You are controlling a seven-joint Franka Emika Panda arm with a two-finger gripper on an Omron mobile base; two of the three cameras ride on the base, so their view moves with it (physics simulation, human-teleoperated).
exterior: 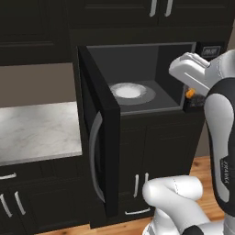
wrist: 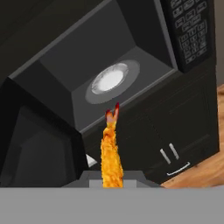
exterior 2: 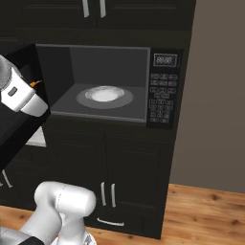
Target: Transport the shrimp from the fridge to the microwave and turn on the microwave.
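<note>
The gripper point(wrist: 112, 183) stands in front of the open microwave point(exterior 2: 107, 83), outside the cavity and short of its front sill. Its jaws are drawn nearly together on the shrimp point(wrist: 110, 153), which sticks out from between them toward the opening, tail end forward. The fingertips themselves are hidden at the bottom of the hand view, so contact is inferred from the way the piece sits rather than seen.

The hold appears chosen for delivery: the piece points at the turntable point(wrist: 110, 79), which carries a white dish in the middle of the cavity floor. The door point(exterior: 98, 137) is swung fully out to the left, leaving the approach unobstructed.

Materials: the shrimp is a slender, slightly curved piece with a rough, crumbed orange-yellow coat and a small forked red tail. The turntable is a flat grey disc with a shallow white dish on it. The cavity walls are flat matte grey; the casing is black. The door carries a curved silver handle point(exterior: 94, 153). The keypad point(exterior 2: 161, 98) is a grid of small dark buttons under a digital display.
</note>
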